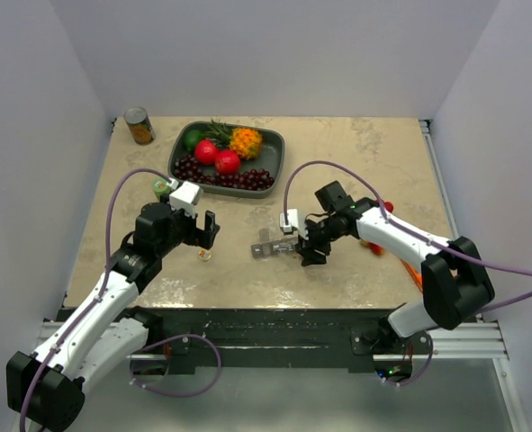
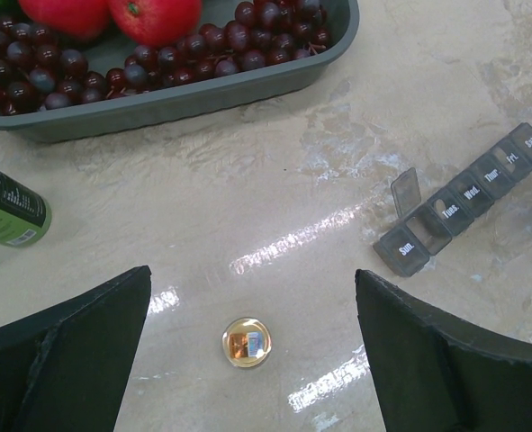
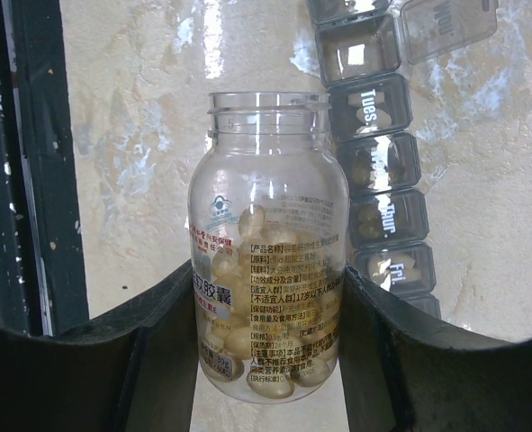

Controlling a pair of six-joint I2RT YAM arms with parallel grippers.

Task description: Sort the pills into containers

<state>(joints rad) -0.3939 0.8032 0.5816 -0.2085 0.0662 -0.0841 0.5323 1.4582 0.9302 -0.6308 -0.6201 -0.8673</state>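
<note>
The containers are a grey day-labelled strip beside a clear, uncapped bottle. My right gripper is shut on that bottle, which holds several pale pills. More pills lie in the strip's compartments, and one lid near the far end stands open. From above, the strip lies just left of my right gripper. My left gripper is open over bare table with a small round amber disc below its gap. The strip lies to its right.
A dark grey tray of fruit and grapes stands at the back. A tin can is in the back left corner. A green bottle lies left of my left gripper. Orange-red items sit by the right arm.
</note>
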